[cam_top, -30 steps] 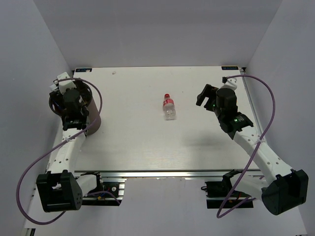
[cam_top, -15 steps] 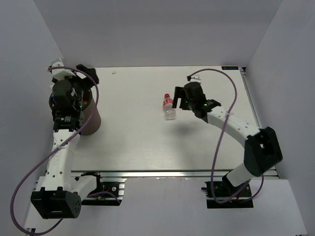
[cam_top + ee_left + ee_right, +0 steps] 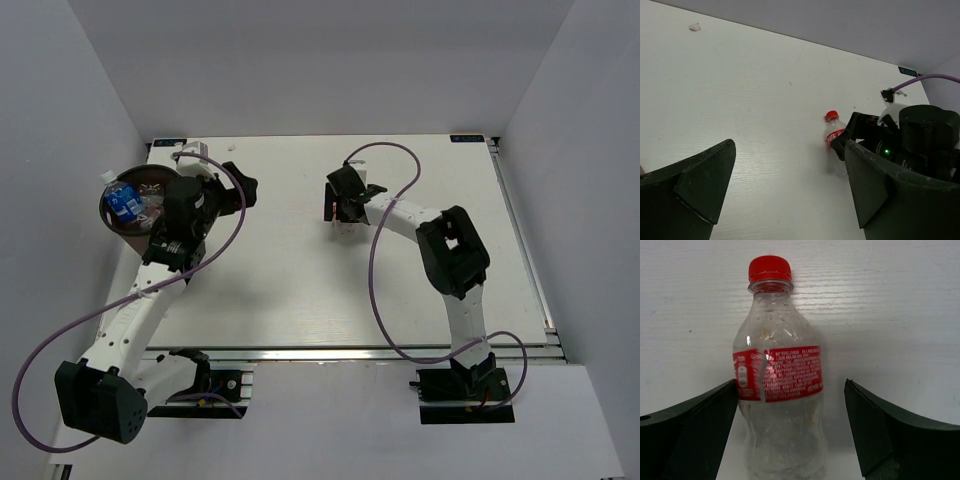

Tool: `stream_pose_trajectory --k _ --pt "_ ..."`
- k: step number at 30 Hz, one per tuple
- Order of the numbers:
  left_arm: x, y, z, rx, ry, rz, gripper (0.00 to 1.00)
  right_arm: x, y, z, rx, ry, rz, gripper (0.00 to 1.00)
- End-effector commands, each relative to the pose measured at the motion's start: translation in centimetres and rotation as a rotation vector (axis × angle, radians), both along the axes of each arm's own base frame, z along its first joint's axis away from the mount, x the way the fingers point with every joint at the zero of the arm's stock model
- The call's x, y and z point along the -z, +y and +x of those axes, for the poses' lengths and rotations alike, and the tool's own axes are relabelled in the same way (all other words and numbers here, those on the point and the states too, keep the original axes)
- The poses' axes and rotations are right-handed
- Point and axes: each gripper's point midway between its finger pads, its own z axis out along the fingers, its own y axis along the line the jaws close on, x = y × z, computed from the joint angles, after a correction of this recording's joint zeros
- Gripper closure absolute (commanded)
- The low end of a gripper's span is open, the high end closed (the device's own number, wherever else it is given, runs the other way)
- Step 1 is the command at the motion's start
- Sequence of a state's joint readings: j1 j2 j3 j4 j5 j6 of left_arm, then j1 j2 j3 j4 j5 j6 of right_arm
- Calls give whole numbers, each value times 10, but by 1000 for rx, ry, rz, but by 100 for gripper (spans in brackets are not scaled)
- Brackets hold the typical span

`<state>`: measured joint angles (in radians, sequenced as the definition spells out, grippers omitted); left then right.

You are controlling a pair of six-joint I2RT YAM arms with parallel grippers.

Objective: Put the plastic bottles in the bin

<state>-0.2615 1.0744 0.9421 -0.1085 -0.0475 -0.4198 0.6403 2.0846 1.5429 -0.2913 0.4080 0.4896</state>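
The bin [image 3: 116, 226], just left of my left gripper [image 3: 790, 147], holds bottles [image 3: 125, 200], one blue-labelled; that gripper hangs wide open and empty. My right gripper [image 3: 790, 385], also spread open, straddles the red-capped bottle [image 3: 782, 375] lying on the table [image 3: 280, 290].

The red-capped bottle [image 3: 777, 390] lies between the right gripper's [image 3: 789, 385] wide-spread fingers; the left gripper [image 3: 240, 190] stands between it and the bin [image 3: 104, 210].

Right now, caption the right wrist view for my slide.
Open right claw straddles a clear plastic bottle with red cap and label on the white table.
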Motion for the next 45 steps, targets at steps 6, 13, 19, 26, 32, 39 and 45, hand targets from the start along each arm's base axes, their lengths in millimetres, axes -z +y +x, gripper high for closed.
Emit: stream_pose_trajectory --k 6,13,19,26,32,39,45 --pt "-12 -1 -2 -3 -39 -32 2 21 14 9 -74 32 38 33" --pt "10 -35 13 130 47 -105 2 -50 30 -28 -326 -157 217 63" --pt "28 -108 1 451 107 -213 2 -114 64 -125 -895 -274 466 65" --pt "32 -155 -24 624 143 -264 2 -142 69 -157 -1043 -334 564 66" --pt "36 -155 -21 576 133 -247 4 -159 70 -166 -1082 -379 596 66" --pt "35 -169 -35 659 119 -199 51 -172 67 -155 -1013 -425 591 66" --pt "13 -160 -24 563 48 -192 100 -179 65 -149 -971 -416 584 19"
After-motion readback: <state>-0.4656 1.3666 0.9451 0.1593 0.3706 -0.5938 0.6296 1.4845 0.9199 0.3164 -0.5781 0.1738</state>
